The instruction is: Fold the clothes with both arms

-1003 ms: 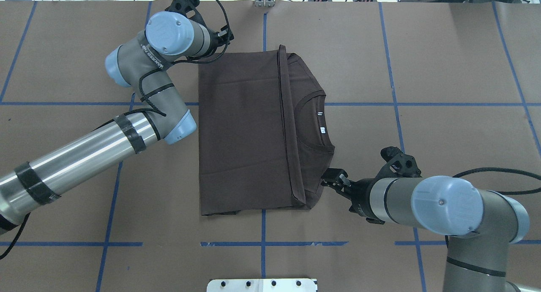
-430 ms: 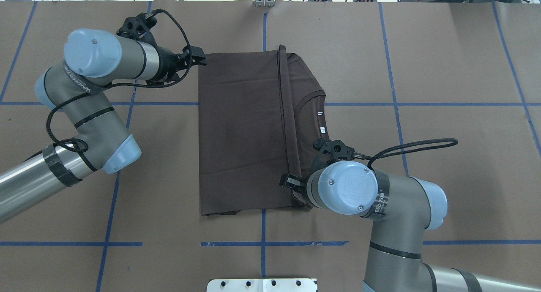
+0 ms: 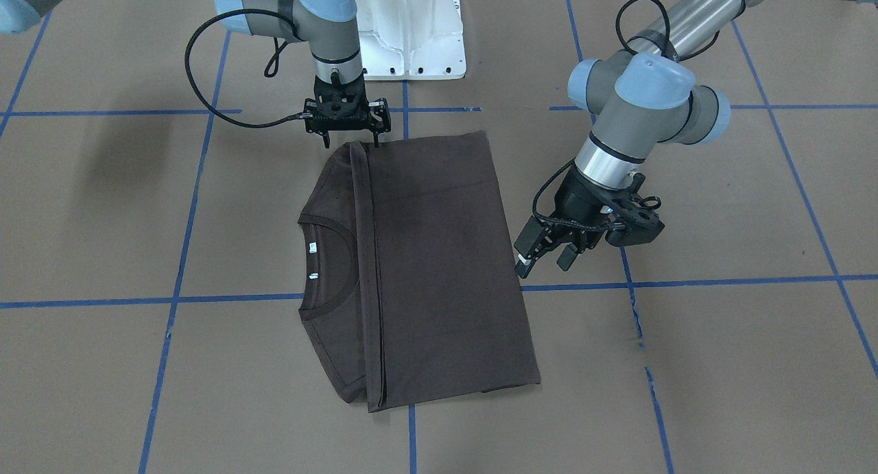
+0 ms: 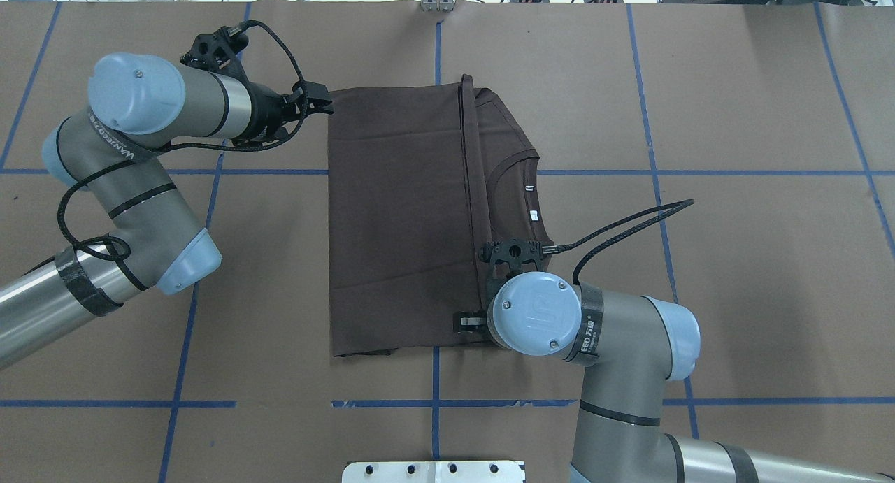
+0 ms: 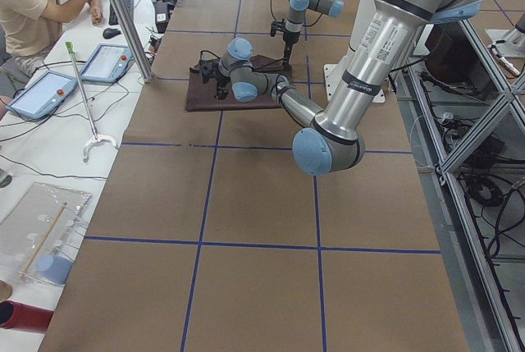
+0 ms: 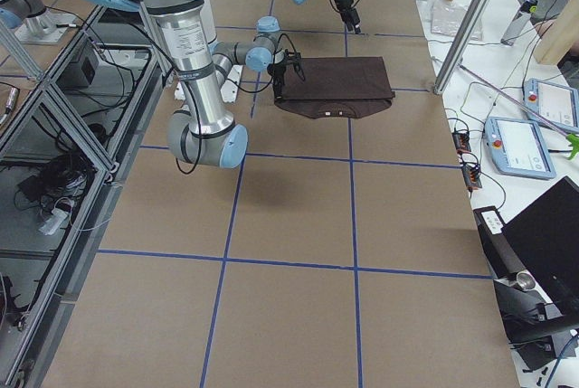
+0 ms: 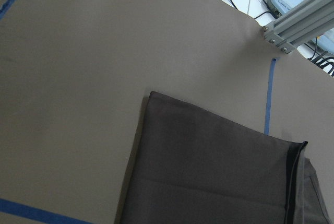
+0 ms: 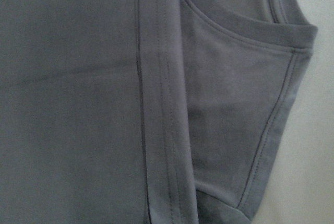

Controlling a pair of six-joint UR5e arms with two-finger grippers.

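Observation:
The dark brown T-shirt [image 4: 398, 217] lies flat mid-table, folded into a rectangle, with its hem laid over next to the collar [image 4: 521, 203] and white tags [image 4: 533, 215]. My left gripper [image 4: 325, 105] hangs open just off the shirt's left edge near the far corner, clear of the cloth; the front view shows that left gripper [image 3: 544, 261] with fingers apart. My right gripper [image 3: 350, 143] is open and points down over the shirt's near edge at the folded hem; overhead the right gripper [image 4: 465, 322] is mostly hidden under its wrist. The right wrist view is filled by the shirt [image 8: 104, 104].
Blue tape lines [image 4: 433, 403] grid the brown table cover. The white pedestal base [image 3: 411, 35] stands at the near edge. A person [image 5: 37, 7] sits by tablets [image 5: 41, 93] beyond the far edge, next to a metal frame post [image 7: 297, 20].
My right arm came lower and turned its gripper above the shirt's near edge at the hem fold. The left arm's elbow swung outward and its gripper drew back off the far left corner.

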